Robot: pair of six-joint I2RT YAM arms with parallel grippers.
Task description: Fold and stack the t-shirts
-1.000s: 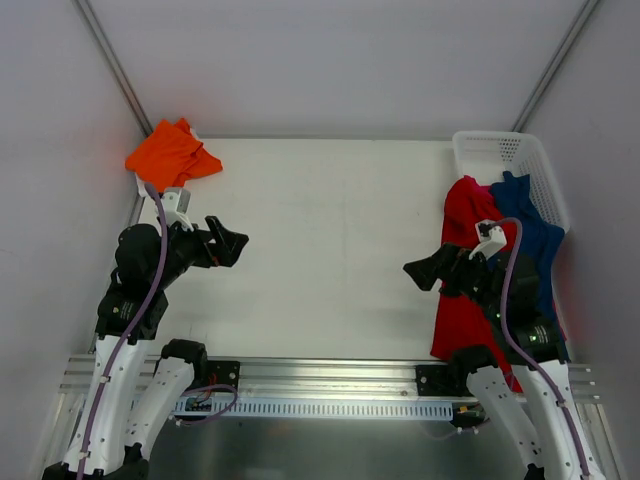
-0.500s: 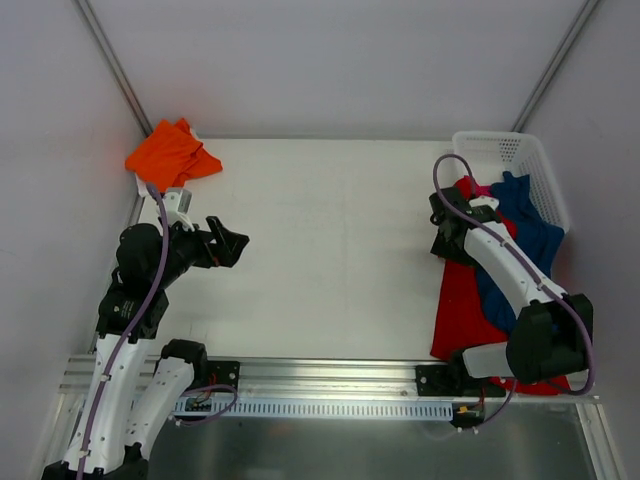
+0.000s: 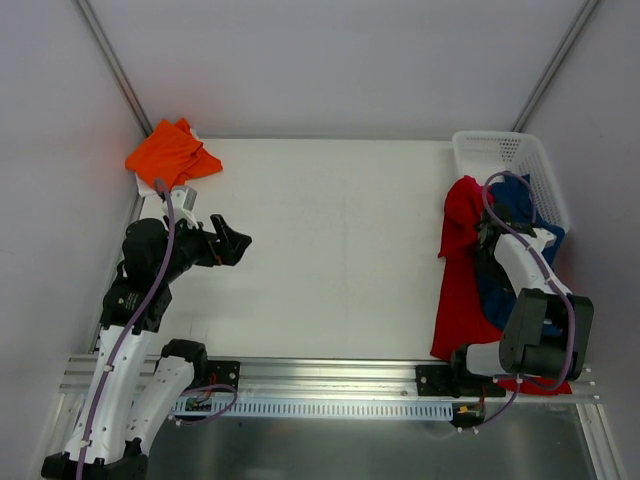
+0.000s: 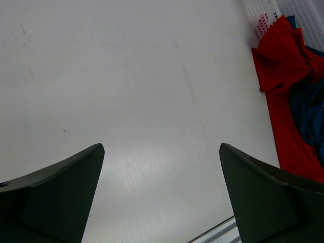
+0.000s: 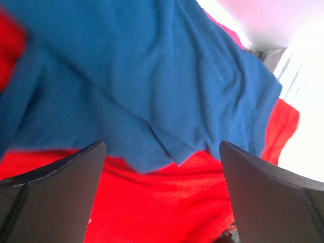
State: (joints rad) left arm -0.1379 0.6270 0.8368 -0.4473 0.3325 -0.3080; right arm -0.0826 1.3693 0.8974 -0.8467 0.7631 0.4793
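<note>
**Above the right-hand heap: open jaws over blue cloth**

At the right edge of the table, the right gripper (image 5: 162, 147) hangs with its fingers spread wide and nothing between them. Directly beneath lies the blue t-shirt (image 5: 152, 86), rumpled, its lower edge lapping over the red t-shirt (image 5: 167, 202); a sliver of magenta-pink t-shirt (image 5: 225, 31) peeps out past the blue one's far side.

From overhead the heap spills out of the white mesh basket (image 3: 500, 150) and trails toward the arm's base, so its long axis runs far-to-near along the table (image 3: 330, 220) edge. The blue cloth is below the tool rather than beside it, so the next move is probably a straight drop and a pinch, and the right arm is plainly the nearer.

The left gripper (image 4: 162, 147) is likewise spread and empty, facing bare tabletop, well apart from the heap; the orange t-shirt (image 3: 172, 155) lies crumpled at the far left corner, just beyond that arm.

Count: four t-shirts (one each of blue, red, magenta-pink and orange), one basket, two grippers; none is folded or stacked yet.
</note>
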